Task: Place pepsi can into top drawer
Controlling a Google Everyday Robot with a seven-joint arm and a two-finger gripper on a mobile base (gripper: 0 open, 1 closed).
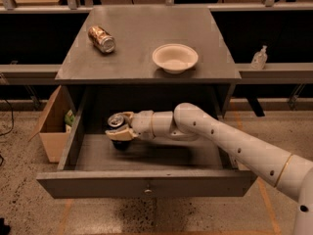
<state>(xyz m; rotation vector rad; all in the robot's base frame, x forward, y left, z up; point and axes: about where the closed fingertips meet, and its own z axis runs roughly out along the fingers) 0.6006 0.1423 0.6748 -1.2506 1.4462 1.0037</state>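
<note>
Camera view, centre-left of frame: pale two-finger gripper (120, 128) opening around the small dark blue pepsi can (116, 121), silver top up. Can sits upright inside the open wide grey wooden top drawer (146, 182), over the left part of its floor — contact with the floor not discernible. On the grey cabinet top (146, 28), upper frame: gold-brown can (101, 38) lying on its side, white round bowl (174, 58) — well apart.

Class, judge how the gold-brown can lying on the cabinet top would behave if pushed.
The gold can lies on its side, so a push would probably roll it. Small and metallic, it is likely light and slippery. The gripper is releasing the pepsi can inside the drawer, away from it.
</note>
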